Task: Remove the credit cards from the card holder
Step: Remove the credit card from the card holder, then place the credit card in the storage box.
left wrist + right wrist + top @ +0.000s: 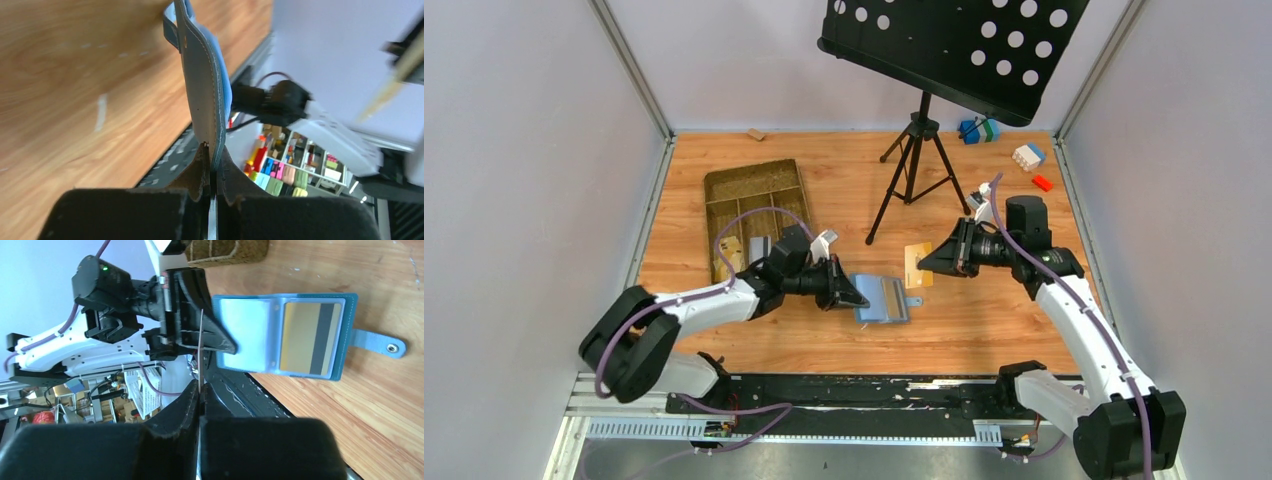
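The holder (886,300) is held open above the middle of the table (824,340), its pale blue sleeves facing up and its snap tab (380,342) pointing to 3 o'clock. The left gripper (859,297) comes in from 9 o'clock, and its jaws are pinched tight on the holder's left edge. In the left wrist view that edge stands up between the fingers, grey-blue with a stitched seam.

The right gripper (924,263) sits at 1 o'clock of the holder, just beside it, clamped on a card (914,270). From above the card looks tan. The right wrist view shows it only as a thin edge-on line between the closed fingers. It is clear of the holder and held well above the table.

A second card (307,337) is in the holder's right-hand sleeve, gold with a dark stripe down it. Any print on it is too small to read.

A brown tray (754,200) lies at 10 o'clock of the holder. A black music stand (954,45) on a tripod is at 12 o'clock. Coloured blocks (1027,156) sit at 2 o'clock, by the far right wall.
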### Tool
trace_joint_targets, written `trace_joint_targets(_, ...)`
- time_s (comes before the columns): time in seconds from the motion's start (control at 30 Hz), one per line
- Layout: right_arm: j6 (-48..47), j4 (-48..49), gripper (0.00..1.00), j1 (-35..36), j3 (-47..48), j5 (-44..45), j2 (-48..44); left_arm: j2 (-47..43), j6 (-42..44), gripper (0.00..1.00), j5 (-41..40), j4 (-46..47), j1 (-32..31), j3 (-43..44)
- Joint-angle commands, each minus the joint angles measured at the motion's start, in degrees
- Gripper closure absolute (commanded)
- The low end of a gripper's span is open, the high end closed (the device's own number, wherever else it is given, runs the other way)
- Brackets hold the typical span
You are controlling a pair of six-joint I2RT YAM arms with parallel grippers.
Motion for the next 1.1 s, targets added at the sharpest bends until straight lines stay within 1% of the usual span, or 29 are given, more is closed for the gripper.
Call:
trace_joint_targets(0.0,-5.2,-4.4,1.00,-0.2,2.0,2.8,0.9,7.0,7.3,1.00,-0.5,0.8,-0.3,-1.3)
trace_joint_targets(0.1,-5.8,-4.6,1.00,-0.2,2.1,2.6,1.4,11.9,11.5,1.00,-1.4,-1.3,-0.7,0.5)
trace_joint_targets(0.17,-6.7,-5.1,1.00,-0.1,2.1,2.6,1.8,13.2,14.1,1.00,-3.0,-4.9,-0.7,1.2)
trace_joint_targets(0.27,-9.2,-6.4,1.00,-0.1,1.5,5.1,2.0,13.2,19.8,0.93,-7.6,-12.9,-0.7,3.1)
trace_joint_targets(0.3,-9.8,-6.7,1.00,-0.1,0.9,5.9,2.1,13.0,21.2,0.88,-8.0,-14.8,-0.7,3.7)
trace_joint_targets(0.4,-10.3,-5.4,1.00,-0.1,-1.1,5.9,2.7,10.9,25.0,0.63,-11.4,-23.2,-0.7,5.7)
trace_joint_targets(0.43,-10.0,-4.6,1.00,-0.1,-1.8,5.7,2.9,9.8,25.9,0.58,-12.7,-25.8,-0.7,6.5)
trace_joint_targets(0.57,-9.2,-1.9,1.00,0.3,-3.7,5.0,4.3,4.9,28.6,0.49,-16.3,-34.6,-0.7,10.3)
trace_joint_targets(0.73,-7.2,2.3,1.00,2.6,-3.9,4.3,6.1,-2.3,31.0,0.40,-16.5,-42.7,-0.7,16.5)
trace_joint_targets(0.8,-5.1,5.6,1.00,3.8,-4.2,2.6,6.8,-3.9,29.8,0.38,-13.8,-40.9,-0.7,18.6)
trace_joint_targets(0.83,-3.7,7.7,1.00,4.4,-4.4,1.5,7.1,-4.5,26.9,0.38,-10.5,-37.7,-0.7,18.6)
trace_joint_targets(0.9,-0.8,13.0,1.00,5.8,-4.5,-1.2,7.5,-5.3,20.5,0.38,-6.4,-28.9,-0.7,17.5)
trace_joint_targets(0.97,1.3,16.4,1.00,7.1,-3.8,-3.1,7.6,-5.5,15.0,0.37,-5.0,-20.8,-0.7,16.4)
trace_joint_targets(1.07,2.1,17.3,1.00,8.5,-1.8,-3.9,7.4,-5.5,9.2,0.38,-4.8,-11.2,-0.7,15.4)
